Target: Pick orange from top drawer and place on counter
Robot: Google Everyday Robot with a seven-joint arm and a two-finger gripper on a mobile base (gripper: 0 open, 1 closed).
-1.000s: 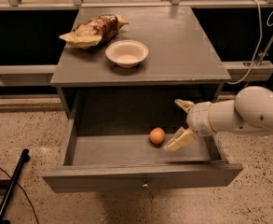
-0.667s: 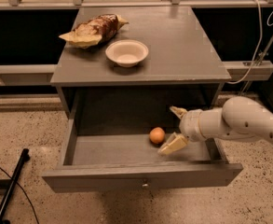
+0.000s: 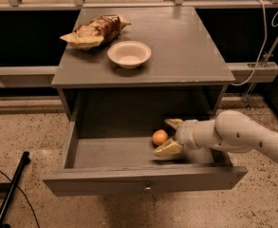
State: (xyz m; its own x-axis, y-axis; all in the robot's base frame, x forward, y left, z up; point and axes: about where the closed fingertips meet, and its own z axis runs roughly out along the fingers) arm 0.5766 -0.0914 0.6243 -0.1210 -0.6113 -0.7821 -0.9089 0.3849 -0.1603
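The orange (image 3: 160, 137) lies on the floor of the open top drawer (image 3: 143, 180), right of centre. My gripper (image 3: 169, 136) reaches in from the right on a white arm. It is open, with one finger (image 3: 173, 123) behind the orange and the other finger (image 3: 167, 149) in front of it, so the orange sits between them at the tips. The counter (image 3: 176, 46) is the grey top of the cabinet above the drawer.
A white bowl (image 3: 129, 54) stands on the counter's left-middle, with a crumpled snack bag (image 3: 93, 31) behind it at the far left. A black pole (image 3: 10, 189) lies on the speckled floor at the left. White cables (image 3: 266, 37) hang at the right.
My gripper has moved left inside the drawer, from beside the orange to straddling it with open fingers. The orange has not moved.
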